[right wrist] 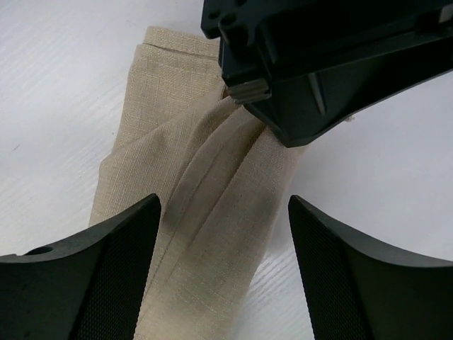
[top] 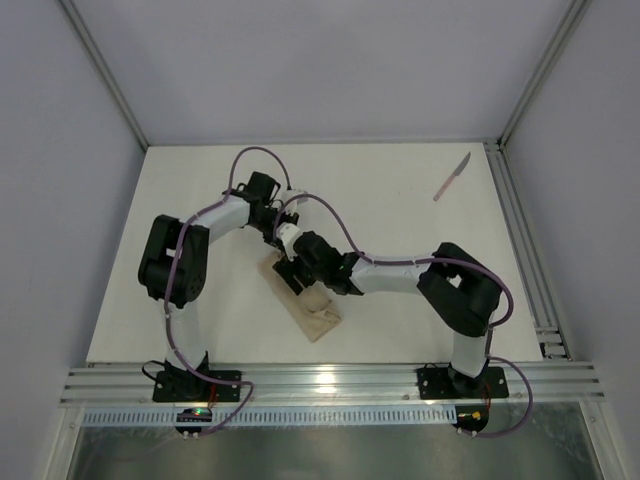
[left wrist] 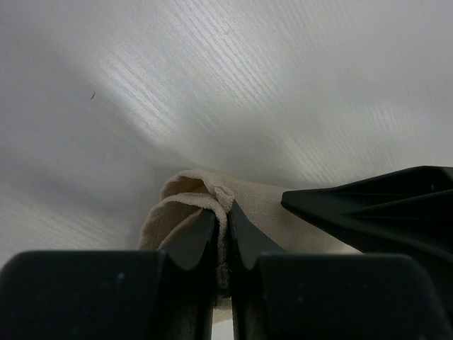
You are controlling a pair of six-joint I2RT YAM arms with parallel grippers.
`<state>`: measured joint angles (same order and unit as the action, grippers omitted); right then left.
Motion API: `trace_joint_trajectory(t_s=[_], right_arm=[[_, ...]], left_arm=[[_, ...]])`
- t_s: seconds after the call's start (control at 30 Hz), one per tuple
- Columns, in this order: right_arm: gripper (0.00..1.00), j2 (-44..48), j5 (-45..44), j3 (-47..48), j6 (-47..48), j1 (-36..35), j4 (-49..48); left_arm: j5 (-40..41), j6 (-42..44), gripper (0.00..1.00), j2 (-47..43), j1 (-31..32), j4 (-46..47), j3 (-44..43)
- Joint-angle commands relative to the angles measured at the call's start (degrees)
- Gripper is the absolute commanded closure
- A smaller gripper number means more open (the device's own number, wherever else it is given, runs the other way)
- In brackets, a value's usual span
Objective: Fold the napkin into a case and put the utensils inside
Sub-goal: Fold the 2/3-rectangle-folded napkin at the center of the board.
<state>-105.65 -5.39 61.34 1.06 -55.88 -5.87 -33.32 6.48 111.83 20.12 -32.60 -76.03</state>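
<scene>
The beige napkin [top: 312, 312] lies folded into a narrow strip near the table's front, running diagonally. My left gripper [top: 287, 243] stands at the strip's far end, shut on a raised fold of the napkin [left wrist: 185, 200], with cloth pinched between its fingertips [left wrist: 223, 210]. My right gripper [right wrist: 224, 202] hovers open just above the napkin [right wrist: 212, 212], its fingers [right wrist: 106, 276] astride the strip and the left gripper's body right ahead of it. One of the utensils, a knife [top: 452, 177] with a pinkish handle, lies far off at the back right.
The two wrists crowd together over the napkin's far end, and the right gripper's finger [left wrist: 382, 209] shows beside the left's. Aluminium rails [top: 520, 230] run along the table's right and front edges. White walls enclose the back and sides.
</scene>
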Motion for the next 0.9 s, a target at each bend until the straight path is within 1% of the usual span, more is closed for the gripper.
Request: trace_joint_trajectory(t_s=[0.0,0.07,0.17,0.33,0.57,0.63,0.67,0.77,0.87], right_arm=[[0.24,-1.66,-2.26,2.38,-0.97,-0.29,-3.27],[0.27,-2.55,-2.87,3.08,-2.46,-0.81,-2.75],[0.28,-2.64,-4.19,3.17,-2.03,-1.43,-2.66],[0.37,-2.37,-7.00,3.52,-1.50,-3.09,-2.31],[0.37,-3.16,-10.52,4.93,-1.41,-4.77,-1.25],[0.41,-3.86,-11.92,5.98,-1.50,-4.85,-0.03],[0.45,-4.21,-12.45,6.59,-1.50,-4.86,0.68],[0.50,-5.88,-13.25,8.18,-1.41,-4.85,2.17],[0.59,-6.94,-13.16,9.23,-1.67,-4.86,3.32]], left_arm=[[-1.75,-0.06,0.91,-2.76,-0.34,0.78,0.53],[-1.75,-0.24,0.91,-2.67,-0.43,0.87,0.44],[-1.66,-0.33,0.91,-2.50,-0.52,1.05,0.36],[-1.75,-0.33,0.91,-2.23,-0.61,0.87,0.44],[-1.75,-0.59,0.91,-2.14,-0.70,1.05,0.53],[-1.83,-0.59,0.91,-2.23,-0.70,1.05,0.53],[-1.75,-0.59,0.91,-2.14,-0.70,1.05,0.53],[-2.01,-0.50,0.91,-2.14,-0.70,0.87,0.53],[-2.19,-0.42,0.90,-2.05,-0.87,0.70,0.53]])
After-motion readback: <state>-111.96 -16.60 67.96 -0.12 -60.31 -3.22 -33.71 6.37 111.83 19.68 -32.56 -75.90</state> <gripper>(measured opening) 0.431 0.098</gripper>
